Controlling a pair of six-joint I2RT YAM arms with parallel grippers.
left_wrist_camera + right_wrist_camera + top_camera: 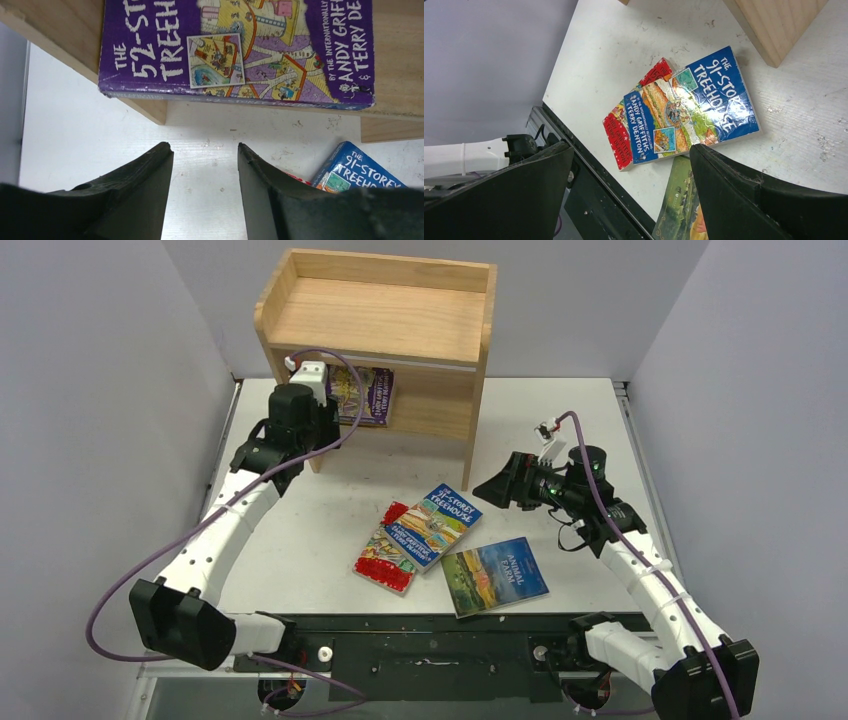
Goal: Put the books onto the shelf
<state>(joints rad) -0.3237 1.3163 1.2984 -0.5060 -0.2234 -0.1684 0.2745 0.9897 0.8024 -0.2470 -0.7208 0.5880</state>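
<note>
tool on our left arm point(202, 150) sits half-spread at the mouth of the shelf's lower opening. its dark jaws stand apart with only bare white between them, so it holds nothing. the right tool point(631, 150) hangs spread wide and empty above the loose books.

the surface point(300, 530) is white and matte, speckled with small scuffs. the shelf point(380, 315) is pale, smooth wood with a rimmed top, solid side panels and one inner board. the purple book point(235, 45) lies flat and cover up on that board, toward its left side. its spine faces us, about level with the board's front edge.

three more books lie on the surface in front of the shelf. the blue book point(704, 100) rests partly on the red-bordered book point(385, 562). the animal farm book point(495, 575) lies close beside them, nearer the arms; we cannot tell if it touches them.

we judge the step in hand to be seating the purple book deeper.
- we would keep the left tool level with the spine.
- we would press at mid-spine, so the thin paperback slides straight rather than pivots.
- we would then draw back in a straight line, so no jaw hooks the edge.

the glossy cover should glide on the wood, though the worn, soft corners could buckle under a skewed push.
</note>
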